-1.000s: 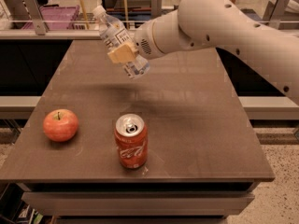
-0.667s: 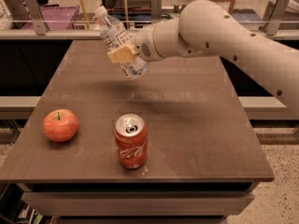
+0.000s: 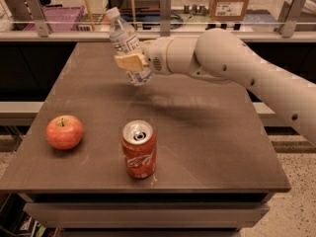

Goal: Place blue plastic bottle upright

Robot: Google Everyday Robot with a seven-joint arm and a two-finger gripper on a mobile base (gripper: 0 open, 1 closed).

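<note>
- The end effector (image 3: 132,63) is held above the far half of the table (image 3: 212,132), with its tan fingers (image 3: 129,61) clamped across the middle of the blue plastic bottle (image 3: 127,42).
- The bottle is in the air, clear of the table surface. Its white cap (image 3: 112,12) points up and to the left, and its base hangs lower right, next to the wrist.
- Change over the last second: the bottle has moved slightly to the right and now stands steeper, closer to vertical. It is still visibly tilted.
- Meaning for the task: the re-orientation appears to be under way but not complete. The remaining tilt still has to be removed, and the base then has to be lowered flat onto the table before release.
- The arm (image 3: 237,65) reaches in from the right side, above the table.
- Containers: the bottle body is clear and I cannot tell whether it holds liquid. The red soda can (image 3: 138,149) stands upright near the front edge, well apart from the bottle, and its contents are not visible.
- An apple (image 3: 64,132) rests to the left of the can.
- Beyond the table, a cardboard box (image 3: 228,4) and a purple crate (image 3: 49,19) sit on the rear counter, and their contents are not visible
</note>
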